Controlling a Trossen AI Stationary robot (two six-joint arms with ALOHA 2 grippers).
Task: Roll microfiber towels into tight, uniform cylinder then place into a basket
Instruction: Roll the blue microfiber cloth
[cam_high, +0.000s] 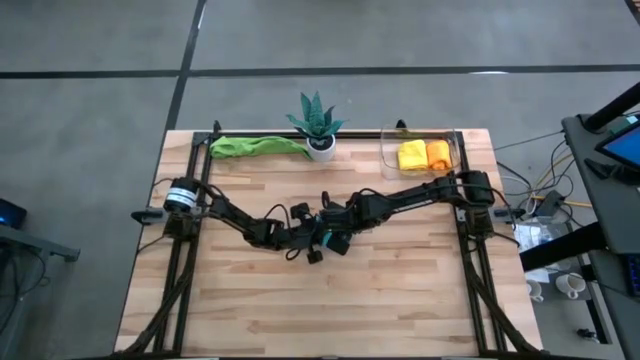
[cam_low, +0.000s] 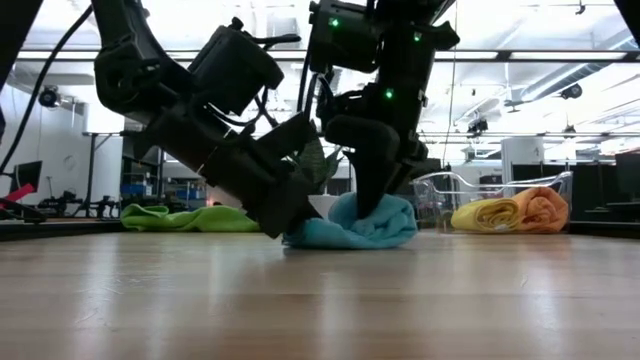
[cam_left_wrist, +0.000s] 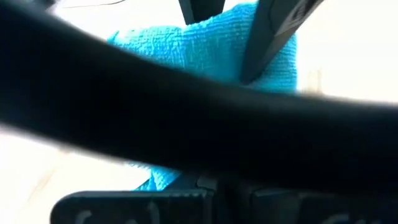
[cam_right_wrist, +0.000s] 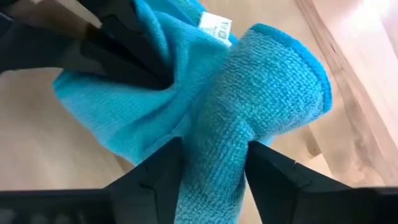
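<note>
A light blue towel (cam_low: 352, 228) lies bunched on the table's middle, one part of it rolled (cam_right_wrist: 273, 81). My right gripper (cam_right_wrist: 214, 144) comes down on it from above, its fingers parted on either side of the rolled part. From the table's left, my left gripper (cam_low: 285, 222) slants down, shut at the towel's other end. A green towel (cam_high: 255, 146) lies flat at the far left. The clear basket (cam_high: 388, 158) at the far right holds a yellow roll (cam_high: 411, 154) and an orange roll (cam_high: 438, 152). My left gripper pinches a gathered part of the towel (cam_right_wrist: 166, 79) between its shut fingers (cam_right_wrist: 121, 46), slanting down from the table's left. Creases run together at its fingertips. The towel rests on the table. My right gripper has the rolled part (cam_right_wrist: 214, 180) between its parted fingers (cam_right_wrist: 163, 177), touching both inner sides. The fingers point steeply down and lie across the roll, whose free end (cam_right_wrist: 283, 68) sticks out past them.
A spiky green plant in a white pot (cam_high: 318, 128) stands at the far edge between the green towel and the basket. Bare wood lies in front of the arms (cam_high: 320, 310). Dark frame rails (cam_high: 180, 260) run along the table's left and right sides.
</note>
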